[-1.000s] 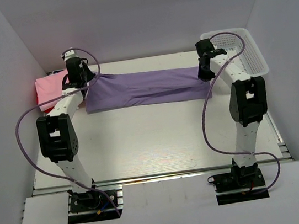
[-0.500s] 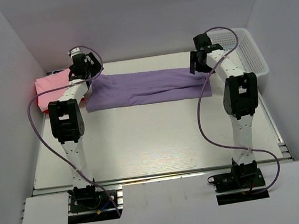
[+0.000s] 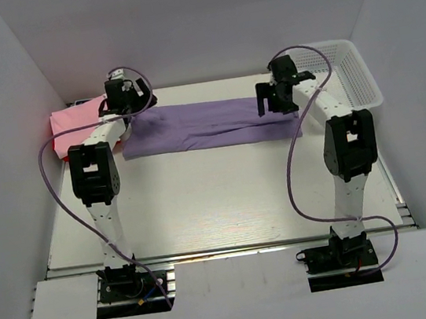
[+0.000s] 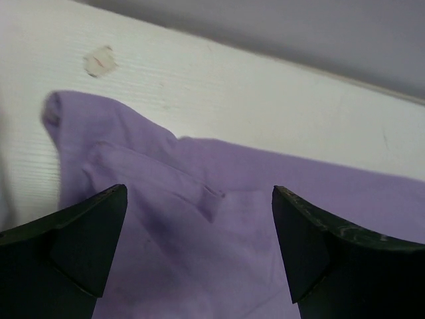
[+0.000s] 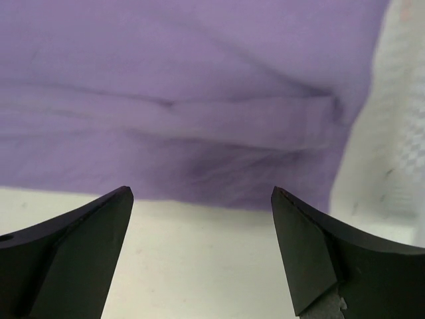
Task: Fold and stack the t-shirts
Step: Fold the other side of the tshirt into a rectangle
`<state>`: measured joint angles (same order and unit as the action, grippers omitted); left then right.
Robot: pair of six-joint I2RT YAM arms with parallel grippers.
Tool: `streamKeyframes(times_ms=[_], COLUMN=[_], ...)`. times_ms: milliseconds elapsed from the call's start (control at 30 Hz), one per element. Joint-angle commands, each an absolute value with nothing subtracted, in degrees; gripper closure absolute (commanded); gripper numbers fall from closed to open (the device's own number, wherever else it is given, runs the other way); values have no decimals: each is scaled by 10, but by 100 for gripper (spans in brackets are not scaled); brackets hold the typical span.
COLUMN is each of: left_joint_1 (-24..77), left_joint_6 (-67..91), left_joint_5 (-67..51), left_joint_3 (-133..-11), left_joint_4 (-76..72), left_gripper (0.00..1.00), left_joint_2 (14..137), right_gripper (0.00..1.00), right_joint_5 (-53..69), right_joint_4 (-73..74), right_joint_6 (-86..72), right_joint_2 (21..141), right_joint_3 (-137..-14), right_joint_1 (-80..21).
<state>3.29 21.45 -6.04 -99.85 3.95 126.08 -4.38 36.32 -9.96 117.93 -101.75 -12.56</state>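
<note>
A lavender-purple t-shirt (image 3: 200, 126) lies flat as a long folded strip across the far part of the table. My left gripper (image 3: 133, 107) hovers open over its left end, and the purple cloth (image 4: 199, 246) fills the space below the fingers. My right gripper (image 3: 276, 99) hovers open above its right end, with the shirt's near edge (image 5: 199, 153) and bare table between the fingers. Neither holds anything. A pink t-shirt (image 3: 74, 120) rests folded on a red t-shirt (image 3: 58, 145) at the far left.
A white mesh basket (image 3: 347, 69) stands at the far right corner, beside the right arm. White walls enclose the table on the left, back and right. Purple cables loop from both arms over the near table.
Both grippers have opened and let go of the purple t-shirt, which now lies flat. The right gripper moved left; the left gripper shifted slightly right.
</note>
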Motion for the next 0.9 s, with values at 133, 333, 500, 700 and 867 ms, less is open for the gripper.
streamKeyframes(times_ms=[133, 333, 500, 700, 867], left_joint_1=[53, 53, 53, 53, 53], left_joint_6=[223, 223, 223, 223, 218], left_joint_5=[-171, -139, -115, -109, -92], left_joint_3=[-930, -897, -891, -891, -896], left_joint_4=[47, 54, 62, 68, 86], left_gripper=[0, 0, 0, 0, 0], left_joint_2=[1228, 1244, 1250, 1255, 1255], right_gripper=[10, 10, 10, 10, 10], right_joint_5=[11, 11, -24, -97, -132], right_joint_4=[306, 262, 180, 147, 149], right_joint_6=[-111, -141, -170, -191, -189], right_joint_2=[1164, 1236, 1252, 1277, 1317], right_joint_3=[-934, -990, -1008, -1041, -1073], right_joint_1=[-146, -145, -142, -140, -126])
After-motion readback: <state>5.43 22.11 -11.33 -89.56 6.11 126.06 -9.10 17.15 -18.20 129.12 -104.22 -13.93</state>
